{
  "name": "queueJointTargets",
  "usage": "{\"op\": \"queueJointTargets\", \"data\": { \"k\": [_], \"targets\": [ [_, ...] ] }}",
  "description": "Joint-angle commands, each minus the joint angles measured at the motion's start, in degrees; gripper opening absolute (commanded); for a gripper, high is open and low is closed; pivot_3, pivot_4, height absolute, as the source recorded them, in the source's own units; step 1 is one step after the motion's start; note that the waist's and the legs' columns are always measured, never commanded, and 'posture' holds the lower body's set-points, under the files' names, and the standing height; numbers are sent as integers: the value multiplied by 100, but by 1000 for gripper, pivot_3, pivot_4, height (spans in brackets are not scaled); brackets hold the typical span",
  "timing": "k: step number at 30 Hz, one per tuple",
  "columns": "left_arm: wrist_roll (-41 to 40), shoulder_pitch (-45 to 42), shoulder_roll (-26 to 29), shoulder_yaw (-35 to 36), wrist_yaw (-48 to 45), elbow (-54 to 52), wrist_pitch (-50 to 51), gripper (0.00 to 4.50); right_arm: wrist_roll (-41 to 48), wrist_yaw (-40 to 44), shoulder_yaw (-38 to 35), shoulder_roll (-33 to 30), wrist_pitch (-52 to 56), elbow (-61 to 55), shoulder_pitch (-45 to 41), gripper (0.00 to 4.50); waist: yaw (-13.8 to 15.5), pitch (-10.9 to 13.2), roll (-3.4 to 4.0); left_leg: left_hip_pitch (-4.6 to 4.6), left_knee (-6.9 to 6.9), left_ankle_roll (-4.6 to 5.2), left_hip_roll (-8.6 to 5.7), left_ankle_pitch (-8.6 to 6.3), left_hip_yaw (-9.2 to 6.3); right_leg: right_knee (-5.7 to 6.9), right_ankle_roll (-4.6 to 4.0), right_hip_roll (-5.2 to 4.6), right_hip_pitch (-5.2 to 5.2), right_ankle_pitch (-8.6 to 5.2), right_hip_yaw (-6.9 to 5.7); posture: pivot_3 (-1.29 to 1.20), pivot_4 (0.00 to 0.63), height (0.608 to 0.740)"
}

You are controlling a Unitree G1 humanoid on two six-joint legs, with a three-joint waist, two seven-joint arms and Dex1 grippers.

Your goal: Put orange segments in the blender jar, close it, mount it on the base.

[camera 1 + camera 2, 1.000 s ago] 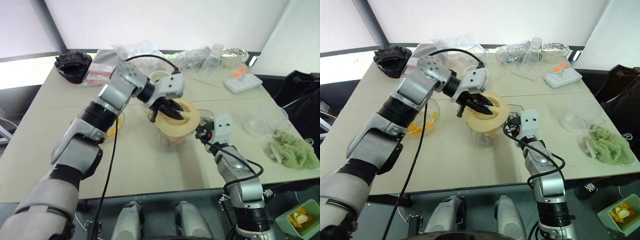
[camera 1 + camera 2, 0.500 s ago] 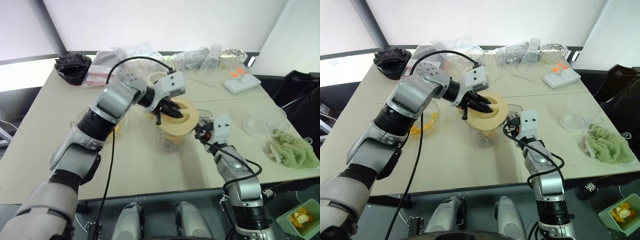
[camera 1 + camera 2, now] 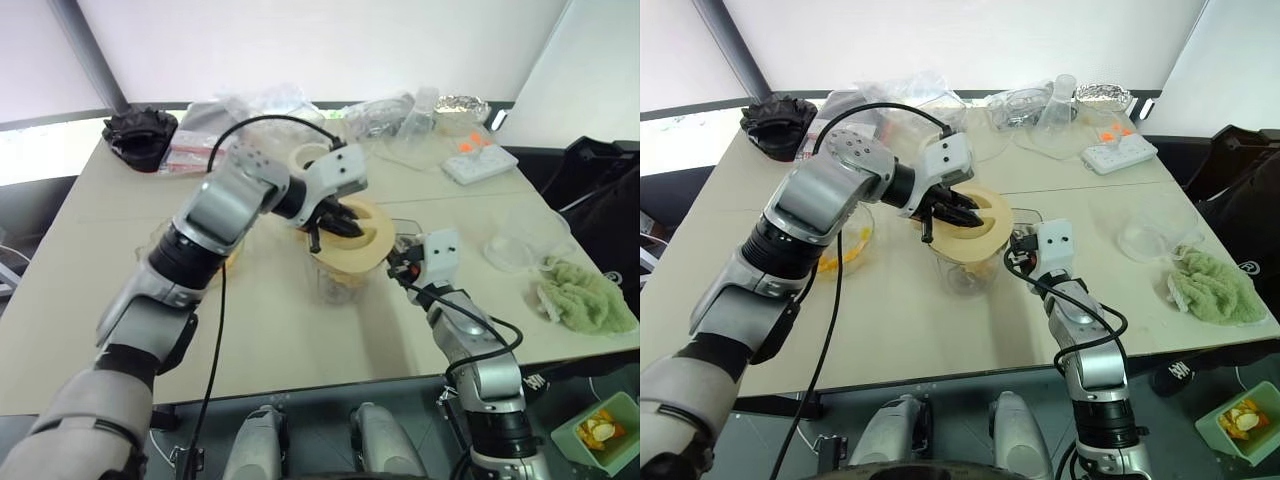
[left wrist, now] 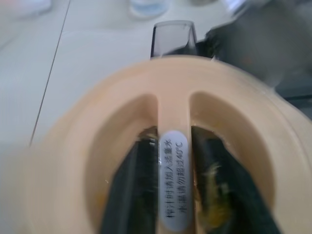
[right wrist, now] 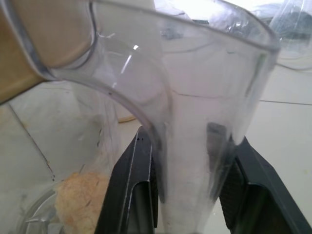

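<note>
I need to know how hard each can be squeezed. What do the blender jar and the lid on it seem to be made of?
The blender jar: clear, glossy, probably hard plastic; you see through its wall and handle, with sharp glints. The lid: opaque cream-yellow, smooth and matte, likely moulded plastic, with a raised centre bar bearing a printed sticker.

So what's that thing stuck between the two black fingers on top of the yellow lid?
The lid's raised middle bar, with a white label, sits between the left gripper's fingers. The left wrist view shows it.
</note>
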Motion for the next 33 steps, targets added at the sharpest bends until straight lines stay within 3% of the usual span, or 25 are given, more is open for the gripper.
{"op": "queueJointTargets", "data": {
  "k": [1, 4, 11, 22, 30, 33],
  "targets": [
    [501, 397, 276, -296, 538, 393, -14, 3215, 198, 395, 198, -15, -465, -617, -247, 982, 5, -1, 1, 0, -7, 1, 0, 0, 0, -2, 0, 1, -2, 0, 2, 0, 150, 740],
    [383, 308, 261, -58, 645, 332, -42, 4416, 188, 392, 155, -48, -465, -599, -242, 982, 15, -2, 7, 1, -16, 1, 0, 1, -2, -3, -6, 3, -4, -3, 1, 0, 150, 740],
    [-40, -41, -7, 801, 1096, 224, 165, 4469, 196, 392, 124, -76, -468, -639, -176, 982, 19, 3, 0, -56, -11, 5, -8, 4, 7, -13, -2, 25, -54, -2, -2, 0, 150, 740],
    [-1546, -421, -1208, 3585, 3040, 273, -38, 4469, 175, 431, 159, -58, -502, -617, -94, 982, 44, 48, -28, -96, -3, 7, -24, 5, -1, 34, 57, 49, -103, -5, -2, 0, 150, 740],
    [-1935, -90, -560, 4144, 3241, 158, -330, 4469, 207, 479, 130, -90, -454, -653, -117, 982, 27, 56, -34, -96, -3, -2, -24, 10, 0, 35, 58, 50, -103, -4, -1, 0, 150, 740],
    [-2314, 1257, 163, 4050, 2538, -935, -32, 4469, 272, 465, -78, -181, -362, -720, -251, 982, -57, 56, -27, -85, -11, -4, -21, 10, 12, 37, 58, 49, -104, -4, 7, 0, 150, 740]
  ]
}}
